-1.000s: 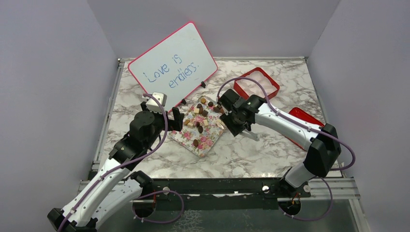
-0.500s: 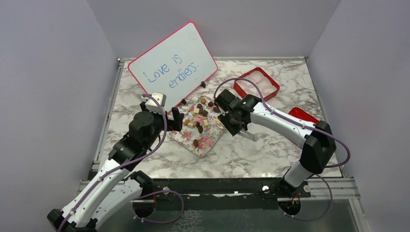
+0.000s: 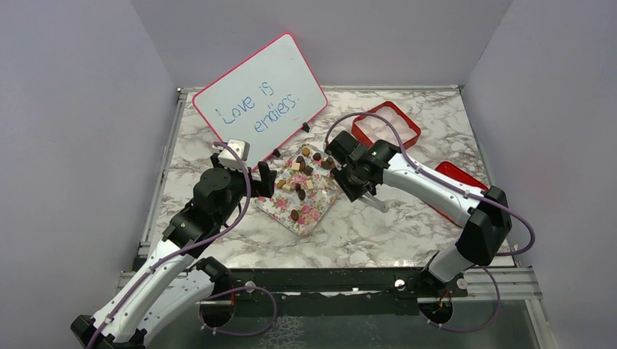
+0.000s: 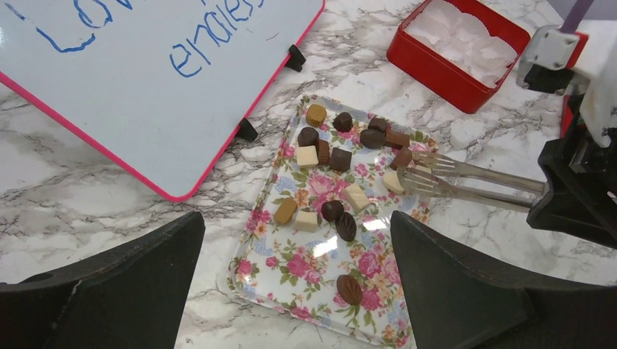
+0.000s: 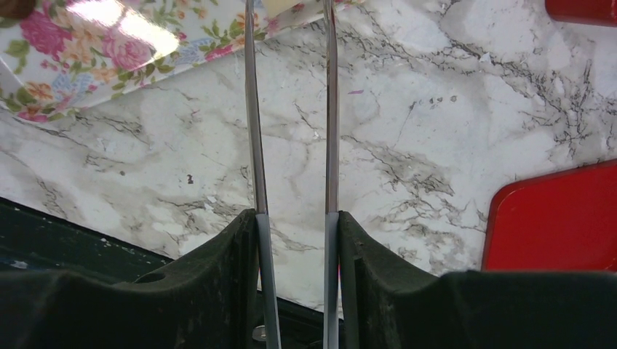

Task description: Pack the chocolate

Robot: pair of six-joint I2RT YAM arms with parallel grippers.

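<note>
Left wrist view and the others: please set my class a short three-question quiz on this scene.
1. True or false: the right pincer grips the silver metal tongs.
2. The small brown and cream chocolates lie on: A the red square box; B the floral-patterned rectangular tray; C the bare marble tabletop.
3. Fill in: the pink-framed whiteboard reads "Love is ___".
Key: 1 true; 2 B; 3 endless.

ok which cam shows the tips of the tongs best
left wrist view: both tips of the tongs show clearly, apart, over the right edge of the floral tray among the chocolate. right wrist view shows only their two arms, tips cut off at the top. top external has them tiny, mostly hidden under the right arm.
</note>
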